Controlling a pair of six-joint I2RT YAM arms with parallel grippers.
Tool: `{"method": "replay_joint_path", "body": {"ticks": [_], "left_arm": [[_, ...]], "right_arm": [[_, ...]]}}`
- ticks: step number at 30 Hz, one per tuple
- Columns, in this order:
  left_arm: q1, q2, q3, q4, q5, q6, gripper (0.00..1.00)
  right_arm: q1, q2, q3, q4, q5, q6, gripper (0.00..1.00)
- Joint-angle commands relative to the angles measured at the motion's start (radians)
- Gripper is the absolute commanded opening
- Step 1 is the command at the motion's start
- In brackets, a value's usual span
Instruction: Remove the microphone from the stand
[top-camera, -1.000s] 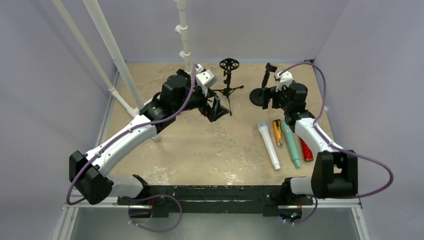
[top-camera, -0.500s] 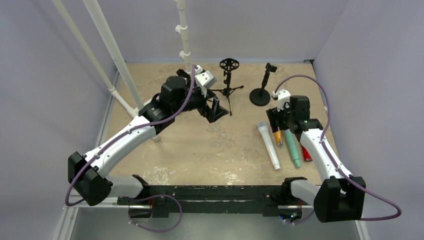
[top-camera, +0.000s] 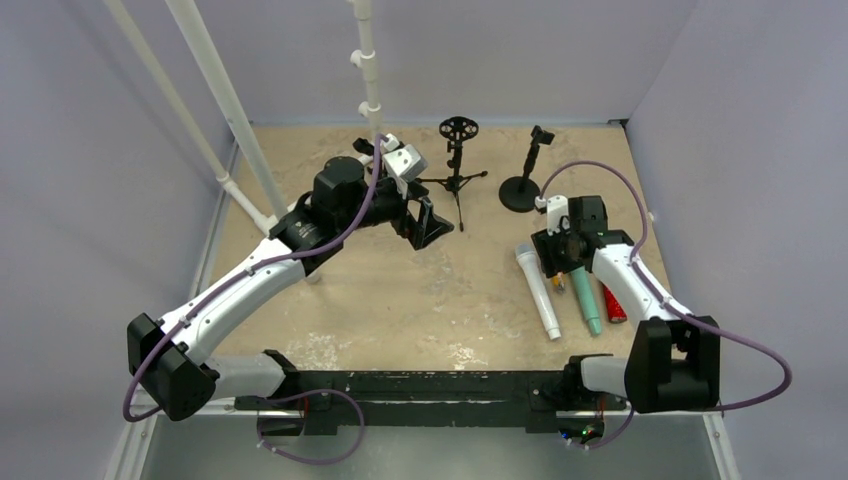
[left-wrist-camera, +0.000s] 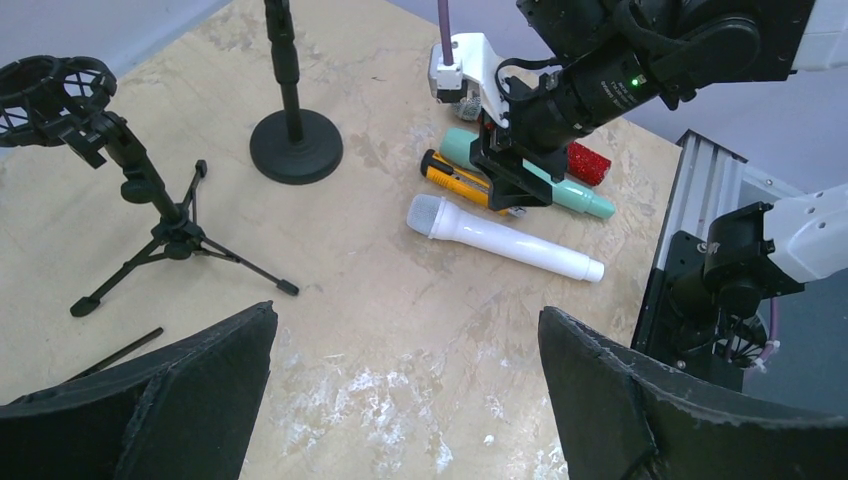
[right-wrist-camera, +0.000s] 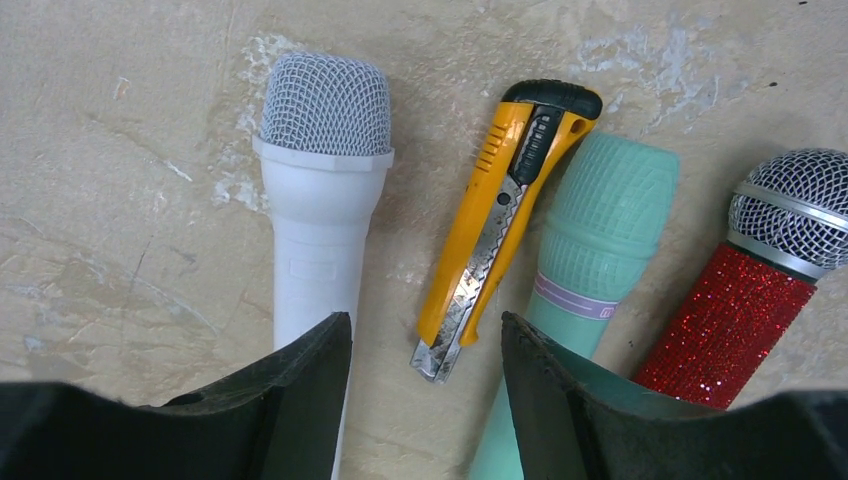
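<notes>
a yellow utility knife (right-wrist-camera: 497, 225) lies flat on the beige, mottled tabletop (top-camera: 400, 290). its black cap points to the far side and its metal blade end to the near edge, a little askew. white scuffs mark the tabletop toward the front. a thin black rod (left-wrist-camera: 112, 353) lies flat on it, apart from the knife. at the back left two white pipes (top-camera: 217, 90) rise at a slant. a third pipe (top-camera: 366, 60), fitted with clips, stands upright before the lilac-grey wall (top-camera: 520, 50). a silver aluminium rail (left-wrist-camera: 700, 190) edges the tabletop.
</notes>
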Motion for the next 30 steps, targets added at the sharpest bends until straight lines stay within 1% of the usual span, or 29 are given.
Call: {"method": "replay_joint_path", "body": {"ticks": [1,10,16,30], "left_arm": [[0.006,-0.027,-0.013,0.052,0.025,0.014,1.00],[0.007,-0.032,-0.020,0.058,0.029,0.013,1.00],[0.006,-0.033,-0.029,0.064,0.030,0.014,1.00],[0.010,-0.034,-0.035,0.071,0.030,0.014,1.00]], "right_arm": [[-0.001,0.013,-0.013,0.014,0.010,0.002,0.53],[-0.001,0.070,-0.012,0.020,0.036,-0.015,0.46],[-0.001,0.089,-0.009,0.027,0.070,-0.027,0.45],[-0.003,0.142,-0.006,0.027,0.088,-0.039,0.46]]}}
